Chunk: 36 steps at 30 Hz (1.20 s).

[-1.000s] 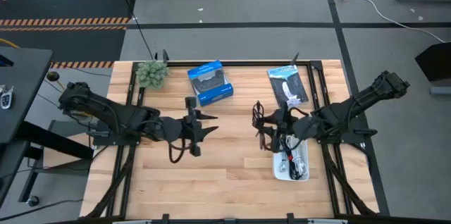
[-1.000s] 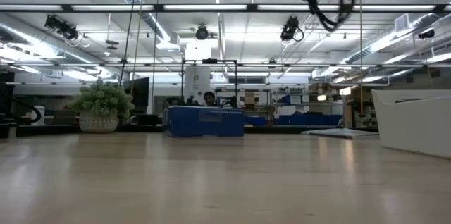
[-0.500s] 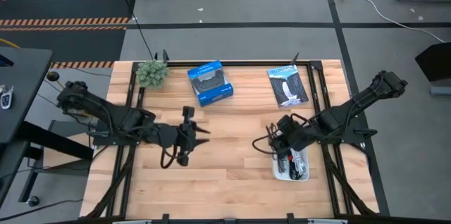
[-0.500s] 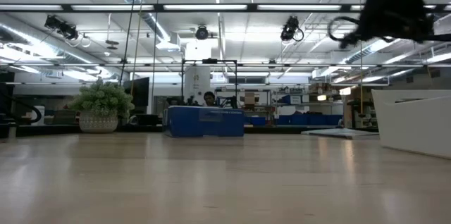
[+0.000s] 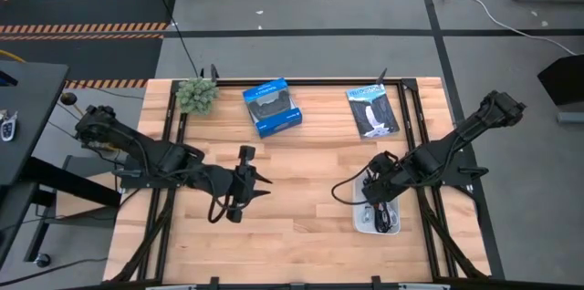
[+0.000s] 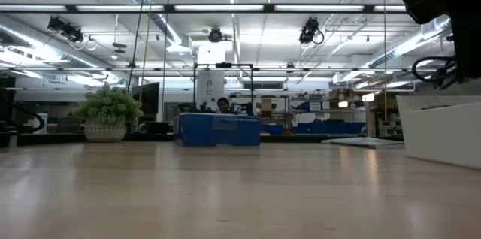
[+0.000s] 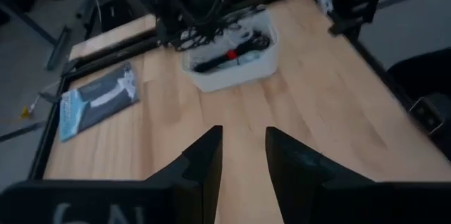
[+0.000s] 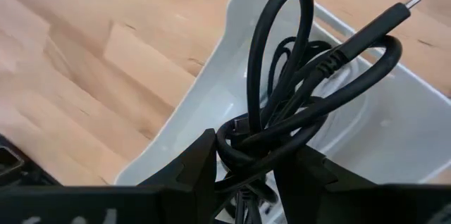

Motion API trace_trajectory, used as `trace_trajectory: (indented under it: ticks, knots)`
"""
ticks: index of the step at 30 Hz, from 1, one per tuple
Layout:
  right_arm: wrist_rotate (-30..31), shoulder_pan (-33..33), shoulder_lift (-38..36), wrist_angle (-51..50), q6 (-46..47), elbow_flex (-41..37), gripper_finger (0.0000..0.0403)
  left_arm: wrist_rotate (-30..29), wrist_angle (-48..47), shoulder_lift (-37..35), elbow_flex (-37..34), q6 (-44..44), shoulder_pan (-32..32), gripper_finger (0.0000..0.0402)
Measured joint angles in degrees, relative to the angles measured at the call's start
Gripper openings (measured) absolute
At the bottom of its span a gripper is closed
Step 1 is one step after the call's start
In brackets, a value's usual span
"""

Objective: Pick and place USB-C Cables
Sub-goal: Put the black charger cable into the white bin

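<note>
Black cable (image 8: 303, 90), white tray (image 8: 394, 139)

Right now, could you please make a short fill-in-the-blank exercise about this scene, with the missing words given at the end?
1. The right gripper is shut on a black ______ loop, holding it over the white tray.
2. The left gripper is open and holds ______.
3. In the high view, the blue box lies beside a small green ______ at the far edge of the table.
4. The tray lies nearer the ______ arm.

Missing words: cable; nothing; plant; right
</note>
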Motion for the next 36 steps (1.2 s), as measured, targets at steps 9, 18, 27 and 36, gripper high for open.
trace_trajectory:
  ticks: [9, 18, 27, 36]
  knots:
    - [-3.10, -0.39, 7.25, 1.24, -12.61, 0.00, 0.0128, -0.48, 0.11, -0.04, -0.01, -0.35, 0.57, 0.0117]
    - [-7.55, -2.55, 10.52, 5.68, -14.48, 0.02, 0.0128, -0.67, 0.33, -0.04, -0.01, -0.43, 0.61, 0.0117]
    - [-7.28, -3.31, 10.56, 6.10, -10.85, 2.01, 0.0128, -0.67, 0.37, -0.04, -0.01, -0.42, 0.61, 0.0117]
    - [-7.40, -3.65, 12.98, 4.22, -6.28, -0.22, 0.0128, -0.67, 0.14, -0.03, -0.01, -0.46, 0.61, 0.0117]
